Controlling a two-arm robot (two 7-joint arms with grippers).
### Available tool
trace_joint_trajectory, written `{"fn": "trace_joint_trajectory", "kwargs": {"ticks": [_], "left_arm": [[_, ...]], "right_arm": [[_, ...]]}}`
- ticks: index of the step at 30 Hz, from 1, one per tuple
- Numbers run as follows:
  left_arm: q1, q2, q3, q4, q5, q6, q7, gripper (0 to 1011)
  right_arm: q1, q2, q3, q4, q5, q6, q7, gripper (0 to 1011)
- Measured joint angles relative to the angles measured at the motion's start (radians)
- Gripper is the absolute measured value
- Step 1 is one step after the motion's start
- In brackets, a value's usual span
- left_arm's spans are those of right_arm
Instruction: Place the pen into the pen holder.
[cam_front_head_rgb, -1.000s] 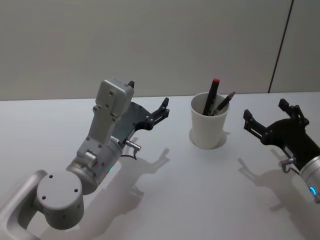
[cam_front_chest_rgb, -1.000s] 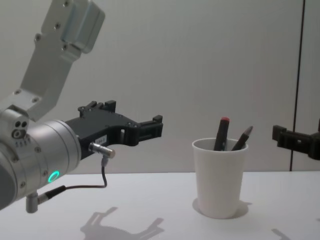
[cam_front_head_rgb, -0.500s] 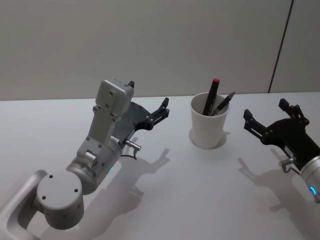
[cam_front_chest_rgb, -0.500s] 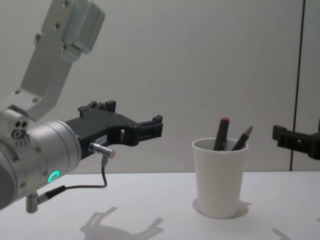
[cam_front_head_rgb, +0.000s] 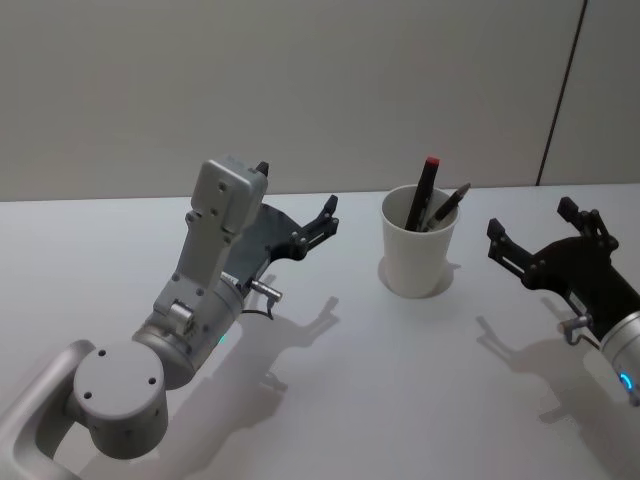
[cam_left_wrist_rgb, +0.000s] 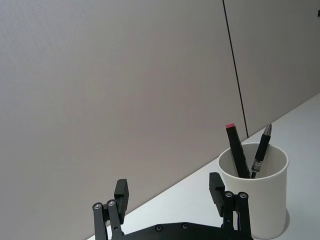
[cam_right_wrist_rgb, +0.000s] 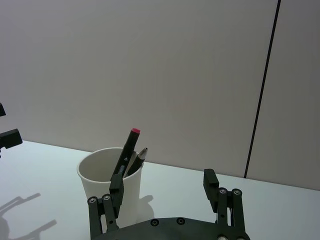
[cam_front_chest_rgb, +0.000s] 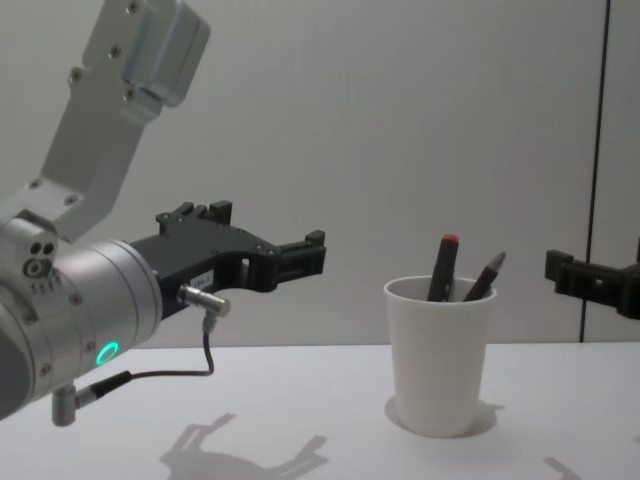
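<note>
White table (cam_front_head_rgb: 330, 400), pens (cam_front_head_rgb: 428, 195) unmoved, claws unmoved

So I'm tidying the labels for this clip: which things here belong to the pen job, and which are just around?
Part of the job:
- pen holder, upright on the table
- red-capped pen standing in it
- dark pen beside it, leaning
- left gripper, open, empty
- right gripper, open, empty

Just around:
- white table
- wall behind

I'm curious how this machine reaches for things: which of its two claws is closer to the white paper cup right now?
The right, narrowly. The right gripper hovers open just off the white paper cup on its right side; the left gripper hangs open on the cup's left, slightly farther off. Neither touches it.
</note>
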Motion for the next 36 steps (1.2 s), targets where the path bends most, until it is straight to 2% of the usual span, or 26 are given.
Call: {"fn": "trace_joint_trajectory", "kwargs": {"ticks": [36], "left_arm": [[0.000,0.000,0.000,0.000,0.000,0.000,0.000,1001]], "right_arm": [[0.000,0.000,0.000,0.000,0.000,0.000,0.000,1001]]}}
